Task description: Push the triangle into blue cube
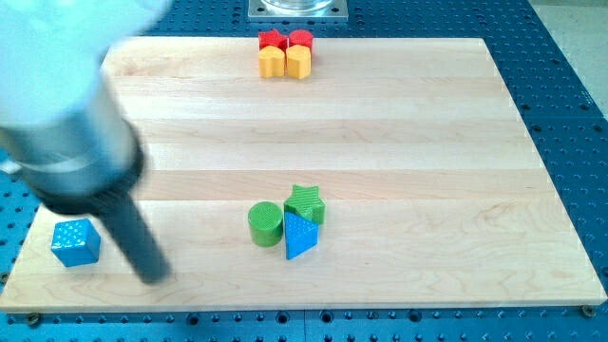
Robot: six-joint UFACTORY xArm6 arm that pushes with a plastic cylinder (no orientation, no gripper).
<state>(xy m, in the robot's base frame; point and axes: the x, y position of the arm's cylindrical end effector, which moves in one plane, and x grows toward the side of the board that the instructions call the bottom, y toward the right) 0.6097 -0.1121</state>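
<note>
Blue triangle: the blue triangle (299, 236) lies near the board's bottom middle, touching the green cylinder (265, 224) on its left side in the view and the green star (305, 203) just above it.
Blue cube: the blue cube (75, 242) sits at the board's bottom left corner, well apart from the triangle.
My tip: my tip (152, 278) is moving low over the board just right of the cube, between cube and triangle but far nearer the cube.
Jaws: none on this rig; the arm ends in a plain rod, so there is nothing to open or close.
Progress: judged as not yet begun; the triangle has not reached the cube, and the tip is on the wrong side for a leftward push.
What is left: bring the tip round to the triangle's right, then push it left across the gap.
Risk: the green cylinder lies in the path.
Far blocks: two red blocks (285, 40) and two yellow blocks (285, 63) cluster at the top edge.
Containers: none in view; only the wooden board (427, 142).
</note>
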